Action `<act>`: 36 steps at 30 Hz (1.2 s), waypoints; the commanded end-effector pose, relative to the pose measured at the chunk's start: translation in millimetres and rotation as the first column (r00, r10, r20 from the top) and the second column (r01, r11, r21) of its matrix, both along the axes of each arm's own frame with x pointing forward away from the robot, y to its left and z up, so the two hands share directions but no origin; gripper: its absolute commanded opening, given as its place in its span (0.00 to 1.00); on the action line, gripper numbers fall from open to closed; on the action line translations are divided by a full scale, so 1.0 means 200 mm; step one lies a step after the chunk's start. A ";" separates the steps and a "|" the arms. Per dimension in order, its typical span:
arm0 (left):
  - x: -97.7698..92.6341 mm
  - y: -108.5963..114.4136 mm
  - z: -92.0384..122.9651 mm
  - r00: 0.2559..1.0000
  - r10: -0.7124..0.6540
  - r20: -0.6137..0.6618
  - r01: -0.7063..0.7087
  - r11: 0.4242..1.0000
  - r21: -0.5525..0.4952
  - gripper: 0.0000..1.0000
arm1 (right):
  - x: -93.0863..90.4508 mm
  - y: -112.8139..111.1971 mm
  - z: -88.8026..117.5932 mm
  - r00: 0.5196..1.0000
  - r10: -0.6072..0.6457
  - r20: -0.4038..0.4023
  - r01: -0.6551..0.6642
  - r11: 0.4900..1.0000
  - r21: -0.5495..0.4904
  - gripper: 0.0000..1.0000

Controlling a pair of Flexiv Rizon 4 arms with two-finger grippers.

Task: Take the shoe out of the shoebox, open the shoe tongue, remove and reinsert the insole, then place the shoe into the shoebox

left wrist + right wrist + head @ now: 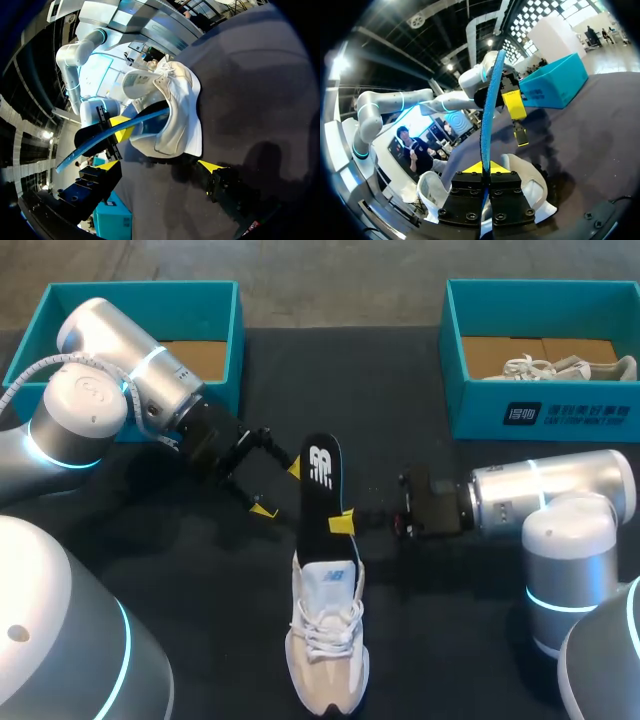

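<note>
A white and beige shoe (326, 640) lies on the dark table, toe toward the front edge. Its black insole (320, 475), blue underneath, sticks out past the heel toward the back. My right gripper (343, 523) is shut on one edge of the insole near the heel; in the right wrist view its fingers (484, 170) pinch the blue insole (490, 105) edge-on, with the shoe (532, 187) under them. My left gripper (278, 490) stands open just left of the insole. In the left wrist view, this gripper (160, 165) faces the shoe (175, 110) and insole (115, 132) without touching them.
A teal shoebox (215, 295) stands at the back left behind my left arm. A second teal shoebox (545, 410) at the back right holds another white shoe (565, 368). Bare dark tabletop lies on both sides of the shoe.
</note>
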State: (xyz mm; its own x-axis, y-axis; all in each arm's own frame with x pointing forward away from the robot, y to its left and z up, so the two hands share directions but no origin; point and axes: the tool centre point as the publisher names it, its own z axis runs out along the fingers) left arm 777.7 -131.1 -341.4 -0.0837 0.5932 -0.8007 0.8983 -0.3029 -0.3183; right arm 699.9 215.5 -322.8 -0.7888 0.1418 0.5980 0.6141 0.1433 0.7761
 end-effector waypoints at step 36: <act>0.00 0.00 0.00 1.000 0.000 0.001 0.000 1.000 -0.001 1.00 | -0.17 -0.01 -0.16 0.999 0.016 -0.051 -0.017 1.000 -0.010 0.00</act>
